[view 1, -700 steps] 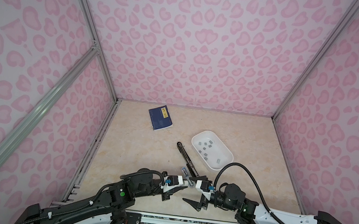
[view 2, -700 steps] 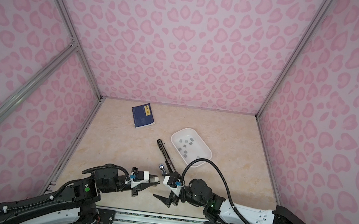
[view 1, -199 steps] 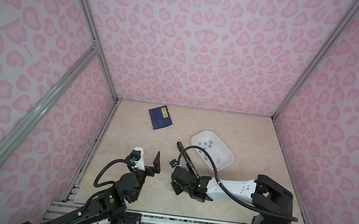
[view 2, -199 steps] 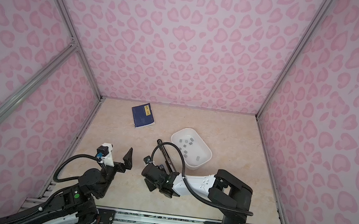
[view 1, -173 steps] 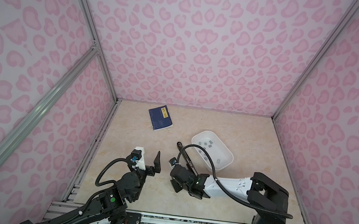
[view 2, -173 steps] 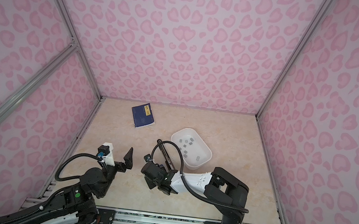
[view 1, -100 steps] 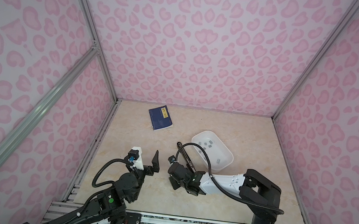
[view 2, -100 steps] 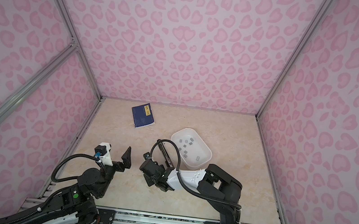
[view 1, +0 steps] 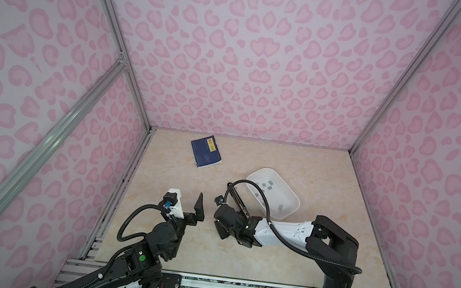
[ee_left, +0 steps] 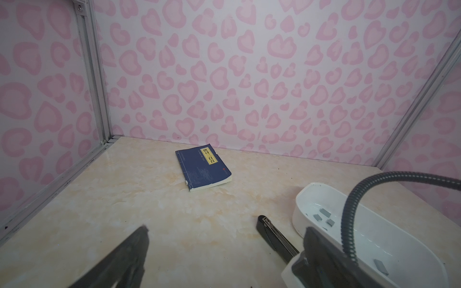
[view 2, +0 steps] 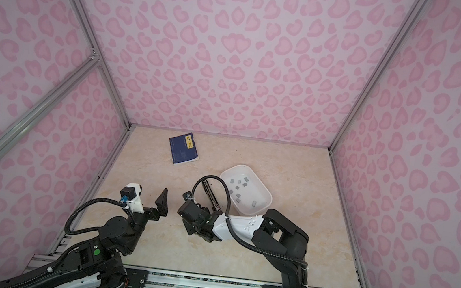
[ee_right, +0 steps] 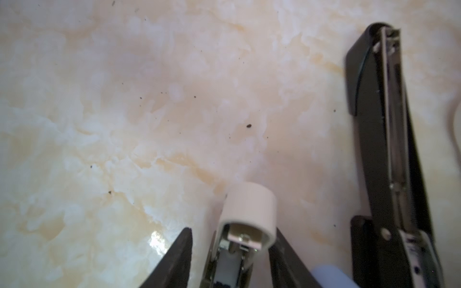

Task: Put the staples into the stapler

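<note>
The black stapler [view 1: 238,200] lies opened flat on the table beside the white tray, its metal rail showing in the right wrist view [ee_right: 389,124]. Several grey staples [view 1: 270,186] [ee_left: 324,214] lie in that tray. My right gripper [view 1: 221,225] [ee_right: 232,230] is low over the table, left of the stapler. Its jaws straddle a white-capped metal piece [ee_right: 249,212], with a clear gap on one side. I cannot tell whether that piece belongs to the stapler. My left gripper [view 1: 188,205] [ee_left: 226,227] hangs open and empty above the table, left of the stapler.
The white tray [view 1: 286,194] [view 2: 259,191] [ee_left: 314,185] sits right of the stapler. A blue book [view 1: 205,150] [ee_left: 203,169] lies near the back wall. Pink patterned walls with metal posts close three sides. The right arm's cable loops over the tray.
My right gripper has moved left and down to the metal piece left of the stapler and its jaws have drawn closer together. The left gripper has moved away to the left and opened.
</note>
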